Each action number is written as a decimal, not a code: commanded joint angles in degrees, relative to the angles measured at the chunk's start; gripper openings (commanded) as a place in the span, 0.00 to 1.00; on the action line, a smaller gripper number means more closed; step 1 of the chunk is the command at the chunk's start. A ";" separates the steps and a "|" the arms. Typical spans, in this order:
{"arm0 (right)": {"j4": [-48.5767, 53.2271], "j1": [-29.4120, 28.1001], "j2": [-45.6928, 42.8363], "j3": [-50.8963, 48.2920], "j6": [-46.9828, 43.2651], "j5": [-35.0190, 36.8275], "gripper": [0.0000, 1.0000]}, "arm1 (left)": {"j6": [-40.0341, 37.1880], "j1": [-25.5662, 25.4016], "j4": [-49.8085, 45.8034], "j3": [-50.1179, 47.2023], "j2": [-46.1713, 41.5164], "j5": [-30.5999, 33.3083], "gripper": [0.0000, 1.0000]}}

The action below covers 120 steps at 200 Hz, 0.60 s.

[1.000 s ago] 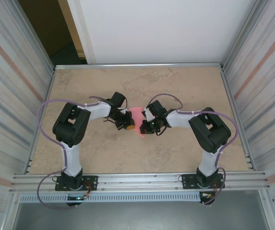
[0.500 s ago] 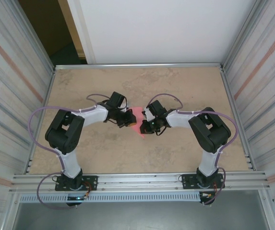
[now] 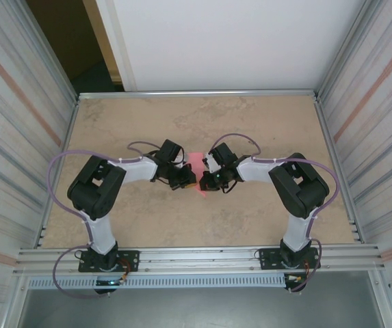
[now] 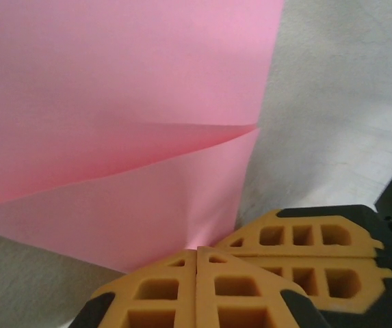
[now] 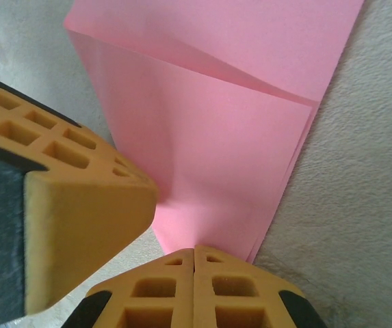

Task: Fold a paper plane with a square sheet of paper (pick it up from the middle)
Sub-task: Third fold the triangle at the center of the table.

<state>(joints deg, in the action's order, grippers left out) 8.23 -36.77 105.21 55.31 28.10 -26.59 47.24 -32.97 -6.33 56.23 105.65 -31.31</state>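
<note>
The pink sheet of paper (image 3: pixel 196 162) lies folded into layers on the table between my two grippers. In the left wrist view the paper (image 4: pixel 113 102) shows a diagonal crease, and my left gripper (image 4: pixel 197 250) is shut on its near edge. My right gripper's fingers (image 4: pixel 305 239) sit just to the right of it. In the right wrist view the paper (image 5: pixel 230 116) narrows toward my right gripper (image 5: pixel 194 247), which is shut on its near tip, with the left fingers (image 5: pixel 79 205) close beside. From above, the left gripper (image 3: pixel 189 182) and right gripper (image 3: pixel 204 183) almost touch.
The beige table (image 3: pixel 250 123) is bounded by a metal rail (image 3: pixel 196 93) at the back and corrugated walls (image 3: pixel 373 123) on both sides. Both arms reach inward from their bases at the near edge, elbows out to the sides.
The left arm's elbow swung and its wrist shifted slightly right, closer to the right gripper. The paper's lower part is now more covered. The right arm has not moved.
</note>
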 commanded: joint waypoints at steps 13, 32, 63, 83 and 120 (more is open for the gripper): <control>2.36 -0.49 0.39 0.76 1.21 1.65 0.03 | 1.06 0.71 -2.07 -0.68 1.99 2.00 0.04; 2.58 -0.49 -0.43 1.15 1.34 1.46 0.03 | 1.39 0.83 -2.50 -0.69 2.44 2.73 0.04; 2.59 -0.49 -3.91 1.53 1.61 1.49 0.05 | 1.62 1.47 -4.39 -0.82 3.12 3.97 0.04; 2.41 -0.75 -5.52 1.49 1.74 0.49 0.07 | 1.56 1.73 -4.63 -0.79 3.60 3.67 0.04; 2.82 -1.92 -2.88 1.95 1.35 -0.70 0.05 | 1.54 1.77 -4.83 -0.34 4.05 3.41 0.04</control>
<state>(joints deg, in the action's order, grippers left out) 9.50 -37.63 101.43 56.03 28.51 -26.13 48.29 -31.92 -6.68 56.25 107.15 -31.46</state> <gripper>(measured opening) 0.064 0.066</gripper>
